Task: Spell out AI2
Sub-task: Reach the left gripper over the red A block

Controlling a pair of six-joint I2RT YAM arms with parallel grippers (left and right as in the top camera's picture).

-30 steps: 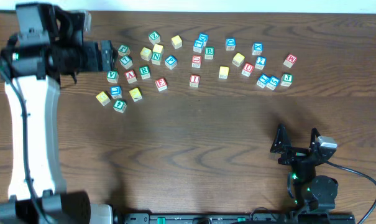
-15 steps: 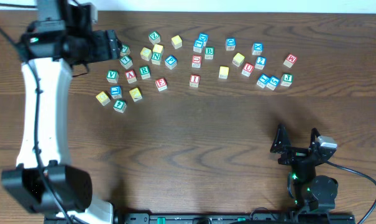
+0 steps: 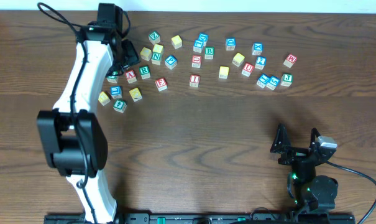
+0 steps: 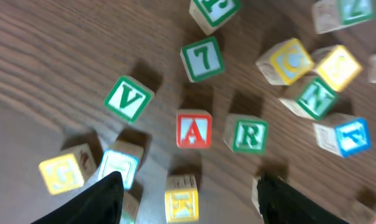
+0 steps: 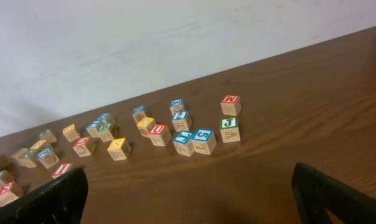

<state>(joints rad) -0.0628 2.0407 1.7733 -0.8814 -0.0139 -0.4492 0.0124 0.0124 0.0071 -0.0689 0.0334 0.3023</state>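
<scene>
Lettered wooden blocks lie scattered along the far side of the table. The red A block (image 3: 130,76) lies in the left cluster and shows in the left wrist view (image 4: 194,129) between a green V and a green R. The red I block (image 3: 194,79) lies near the middle and shows in the right wrist view (image 5: 62,168). A blue-marked block (image 3: 260,61) may read 2; it is too small to tell. My left gripper (image 3: 122,59) (image 4: 191,199) is open and empty, above the left cluster, just short of the A. My right gripper (image 3: 295,138) (image 5: 191,199) is open and empty at the near right.
Around the A lie a green V (image 4: 128,98), a green 7 (image 4: 202,58), a green R (image 4: 248,134), a yellow block (image 4: 181,198) and several others close together. A right-hand cluster holds the J (image 3: 287,78) and M (image 3: 290,60) blocks.
My left arm has swung from the far left corner rightward, and its gripper now hangs over the left cluster of blocks. The right arm has not moved.
</scene>
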